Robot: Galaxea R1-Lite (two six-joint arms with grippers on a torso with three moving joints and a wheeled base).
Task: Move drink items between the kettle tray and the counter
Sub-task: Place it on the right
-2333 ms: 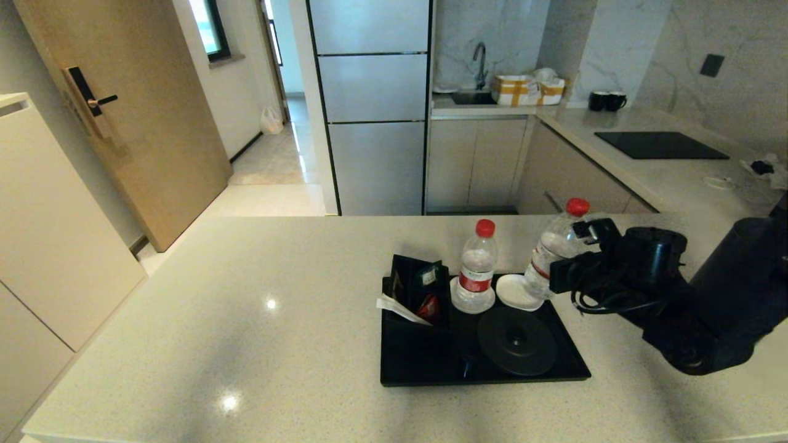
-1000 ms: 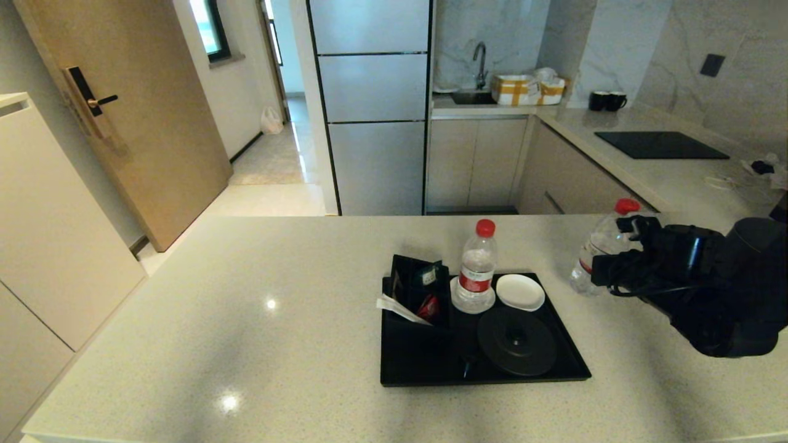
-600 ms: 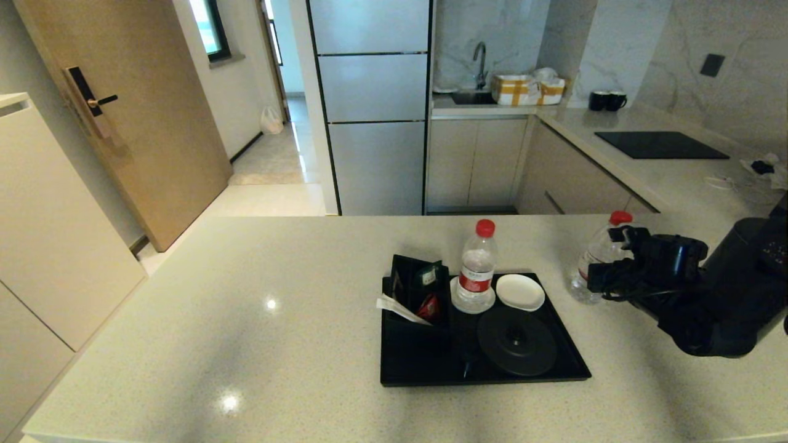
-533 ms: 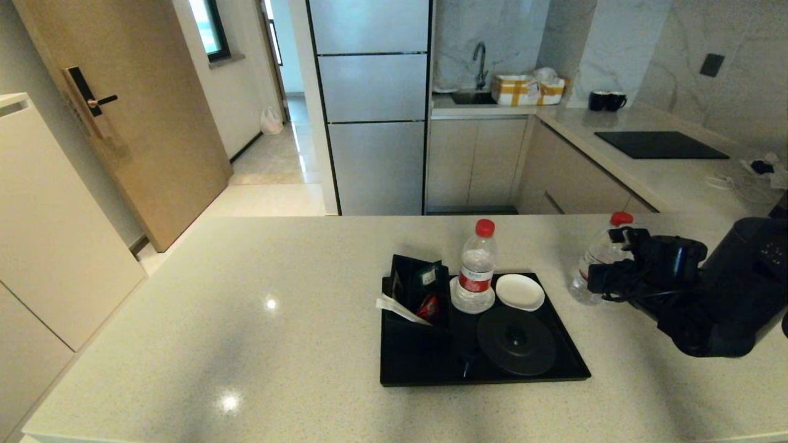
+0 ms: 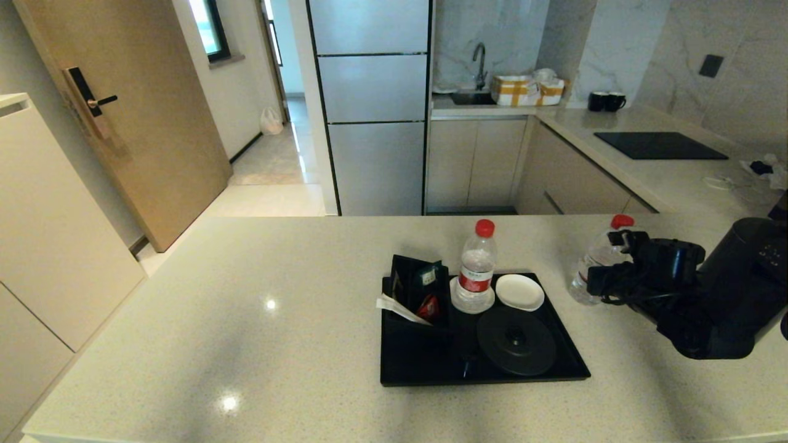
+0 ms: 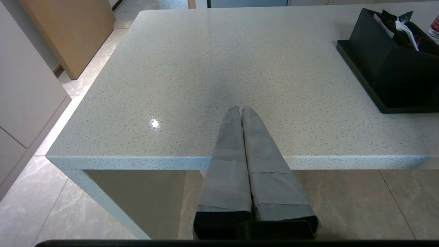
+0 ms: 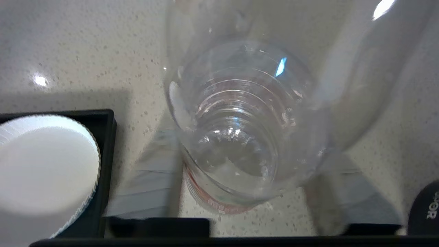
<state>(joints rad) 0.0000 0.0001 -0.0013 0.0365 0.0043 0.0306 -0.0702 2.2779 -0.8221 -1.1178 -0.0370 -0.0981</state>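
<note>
Head view: looks forward and down from above the near edge of the counter, taking in the whole kettle tray and the kitchen behind.
Left wrist view: sits low behind the left gripper, off the counter's near edge, facing across the worktop; moderately near.
Right wrist view: looks steeply down, very near, along a clear water bottle standing on the counter, which fills most of the frame.
Shared, head and left wrist: the worktop and the black sachet box at the tray's left end.
Shared, head and right wrist: that bottle, the tray's far right corner, the empty white coaster.
</note>
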